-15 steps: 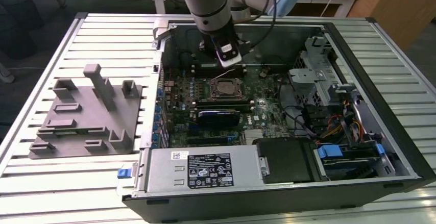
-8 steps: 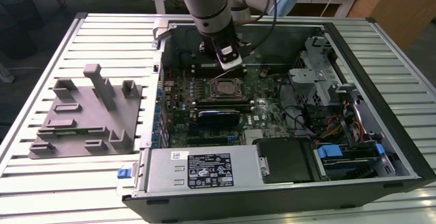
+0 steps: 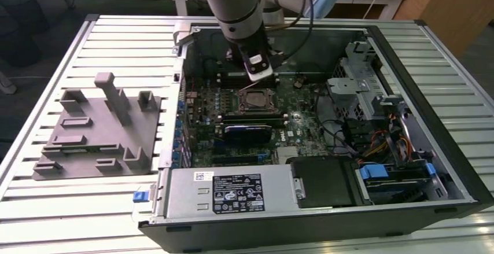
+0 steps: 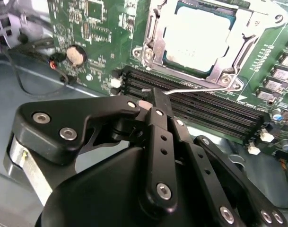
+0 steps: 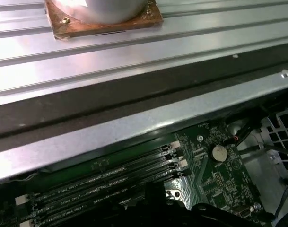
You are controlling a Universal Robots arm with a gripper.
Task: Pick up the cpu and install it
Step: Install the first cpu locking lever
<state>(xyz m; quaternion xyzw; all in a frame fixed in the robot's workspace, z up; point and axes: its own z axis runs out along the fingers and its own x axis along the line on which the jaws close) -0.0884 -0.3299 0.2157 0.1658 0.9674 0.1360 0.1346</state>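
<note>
CPU position: the cpu [image 4: 198, 35] lay flat in the socket frame [image 4: 153, 45] on the motherboard [image 4: 87, 28], near the middle of the open computer case [image 3: 455, 167] on the desk [image 3: 46, 208].
CPU orientation: metal top faced up; square, so no long axis.
Gripper: the gripper [image 4: 155, 101] was pressed together and empty, above the memory slots [image 4: 205, 113] beside the socket.
Reason: judged seated.

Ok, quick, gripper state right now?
Gripper: shut, holding nothing, fingertips at the metal lever of the socket where the cpu already sits.
</note>
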